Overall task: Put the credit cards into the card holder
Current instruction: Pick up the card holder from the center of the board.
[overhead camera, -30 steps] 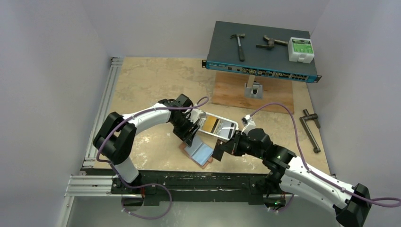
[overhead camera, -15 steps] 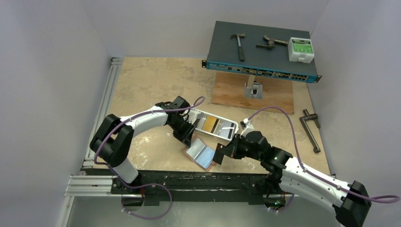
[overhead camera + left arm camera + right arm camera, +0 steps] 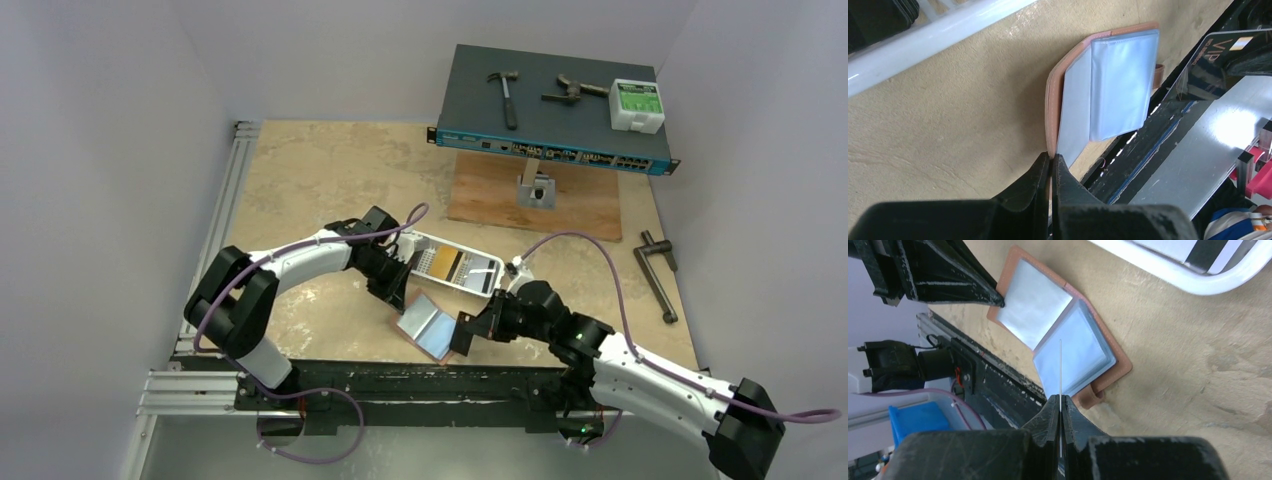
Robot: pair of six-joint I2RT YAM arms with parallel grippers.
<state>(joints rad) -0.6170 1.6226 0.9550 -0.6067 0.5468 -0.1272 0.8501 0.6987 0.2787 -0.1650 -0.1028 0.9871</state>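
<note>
Card holder [image 3: 425, 327] lay open at the near table [image 3: 300, 180] edge, left gripper [image 3: 1050, 160] pinching its corner; right gripper [image 3: 1060, 402], clamping a black card [image 3: 1060, 365], likely needed square entry.

**Our right gripper [image 3: 1060, 402] pinches a card [image 3: 1060, 365] edge-on at the open card holder [image 3: 1034, 310].**

We see the card only as a thin pale line rising from between the closed black fingers, crossing the holder's nearer blue-grey sleeve; we cannot tell whether it touches. The holder lies spread open on the table [image 3: 1198, 365] close to its near edge, reddish-brown leather rimming two sleeves, its tab [image 3: 1093, 397] just beside our fingertips. The left gripper [image 3: 996, 300] meets the holder's other end, tips together. A black rail [image 3: 993, 385] follows the near edge, and a white tray [image 3: 1198, 285] sits farther in.
</note>
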